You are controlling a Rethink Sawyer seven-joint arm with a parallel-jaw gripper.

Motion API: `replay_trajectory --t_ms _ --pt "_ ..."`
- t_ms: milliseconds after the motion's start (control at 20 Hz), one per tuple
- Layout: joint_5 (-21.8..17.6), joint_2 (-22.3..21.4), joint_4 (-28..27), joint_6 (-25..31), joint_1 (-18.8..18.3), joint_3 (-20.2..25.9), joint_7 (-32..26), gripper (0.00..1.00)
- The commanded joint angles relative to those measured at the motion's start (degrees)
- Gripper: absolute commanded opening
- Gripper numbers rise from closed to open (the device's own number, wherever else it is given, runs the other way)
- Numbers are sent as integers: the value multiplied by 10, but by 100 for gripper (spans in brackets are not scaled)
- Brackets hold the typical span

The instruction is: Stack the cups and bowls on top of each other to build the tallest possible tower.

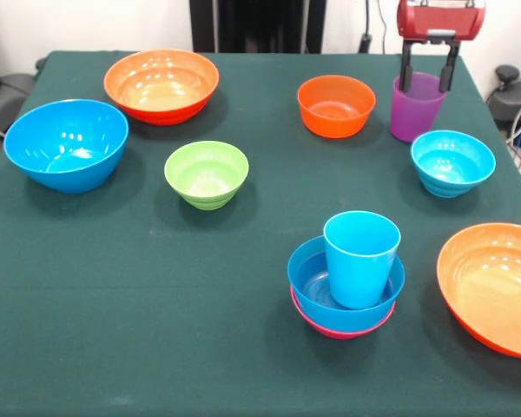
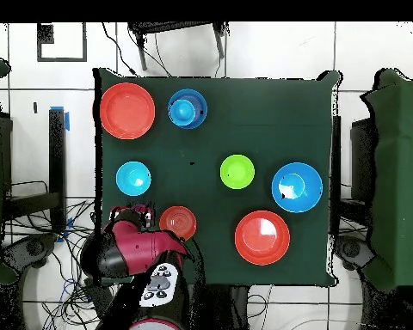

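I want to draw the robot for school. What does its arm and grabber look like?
The gripper has a shiny dark red boxy body with two thin black jaws hanging below. From above, the arm is rounded and chunky, red with black parts, and a light grey panel with small dark buttons sits near its base.

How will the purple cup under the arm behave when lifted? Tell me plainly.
The purple cup is taller than wide, so it would probably tip if nudged sideways. Its walls look smooth and glossy, so it may slip in the pincer, whose fingers straddle the rim. It looks like thin translucent plastic, so it is likely light and may flex when squeezed.
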Motion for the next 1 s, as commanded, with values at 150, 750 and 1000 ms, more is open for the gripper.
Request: replay_trajectory --t_ms 150,750,1000 --pt "-19 36 7 30 1 50 63 100" --pt "-14 49 -1 -6 15 37 74 100" --pt "-10 52 3 -11 27 31 80 100"
